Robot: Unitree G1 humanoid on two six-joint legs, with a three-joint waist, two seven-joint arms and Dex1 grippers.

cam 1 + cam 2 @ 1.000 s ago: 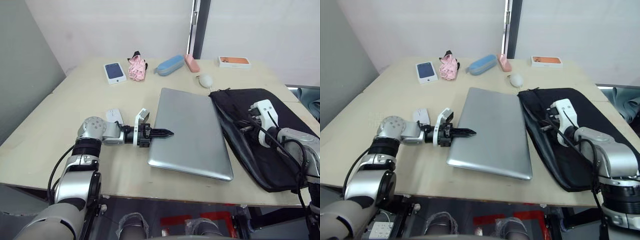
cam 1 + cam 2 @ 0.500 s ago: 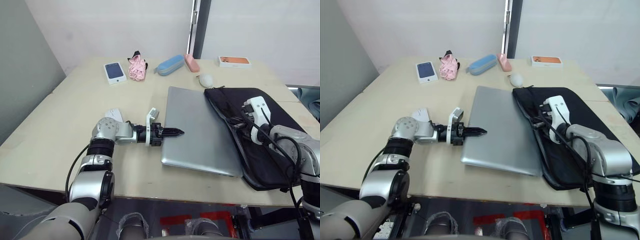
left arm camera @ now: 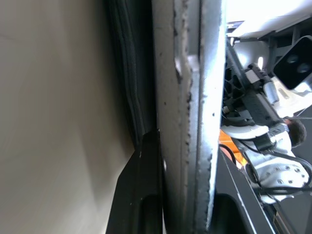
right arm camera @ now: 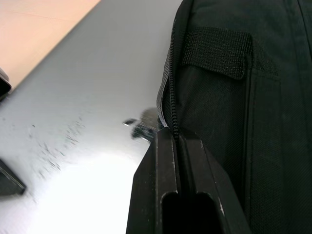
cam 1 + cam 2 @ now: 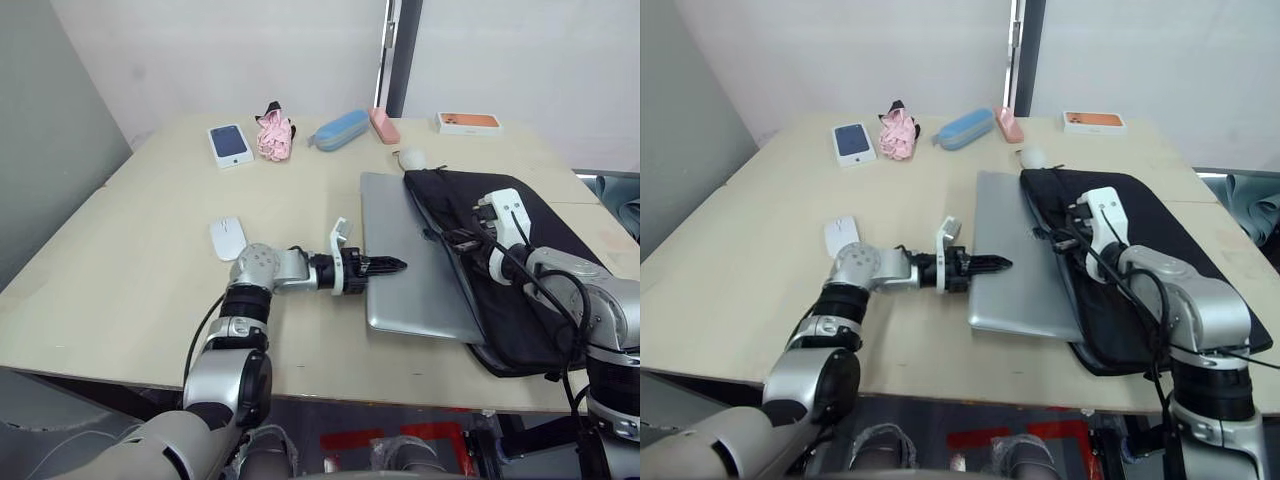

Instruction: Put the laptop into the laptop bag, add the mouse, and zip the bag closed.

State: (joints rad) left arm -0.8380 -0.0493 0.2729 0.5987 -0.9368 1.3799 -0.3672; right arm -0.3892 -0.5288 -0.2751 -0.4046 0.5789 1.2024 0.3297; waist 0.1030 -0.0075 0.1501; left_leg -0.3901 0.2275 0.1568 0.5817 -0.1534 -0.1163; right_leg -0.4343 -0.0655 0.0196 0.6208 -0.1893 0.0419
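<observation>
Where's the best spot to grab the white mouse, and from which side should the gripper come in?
Grip the mouse across its narrow width, fingers on the two long sides, coming straight down from above. It lies flat on the table with open space around it, and its low profile leaves little to pinch from the side.

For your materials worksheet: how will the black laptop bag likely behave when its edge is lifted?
The laptop bag is probably floppy: its fabric edge drapes where the right claw pinches it. It likely sags without support. The laptop sliding in looks rigid.
</observation>
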